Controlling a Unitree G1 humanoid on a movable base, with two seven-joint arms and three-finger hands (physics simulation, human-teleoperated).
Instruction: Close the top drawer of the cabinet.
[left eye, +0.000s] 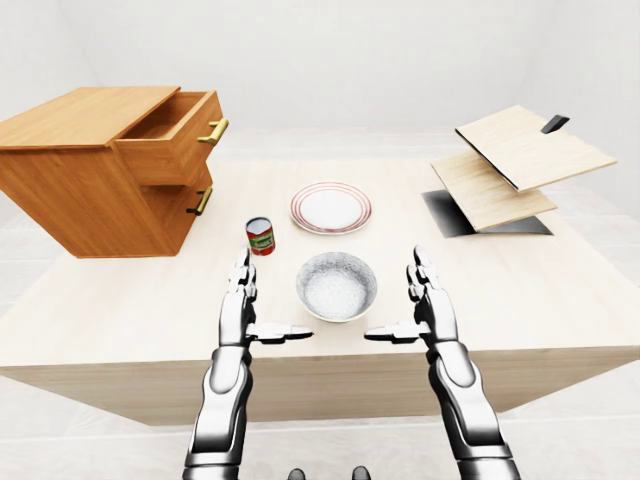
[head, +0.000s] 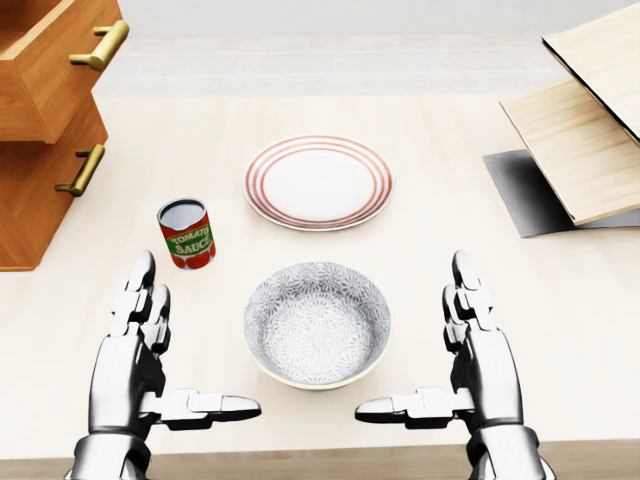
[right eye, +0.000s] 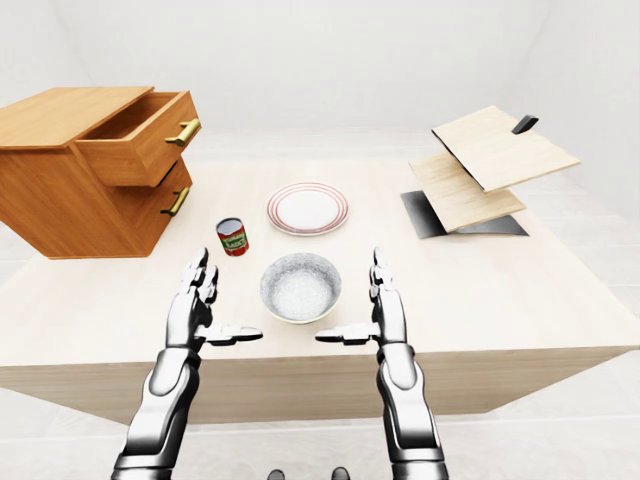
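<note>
While both hands' fingers (head: 140, 290) spread empty, a can (head: 187, 233) labelled "TOMATO SAUCE" beside the bowl (head: 318, 323).

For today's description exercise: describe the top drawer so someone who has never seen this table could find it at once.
Start at the wooden cabinet on the table's left in the left-eye view. Its top drawer is the upper of two with brass handles. Unlike the shut lower drawer, it is pulled out, its hollow showing.
</note>
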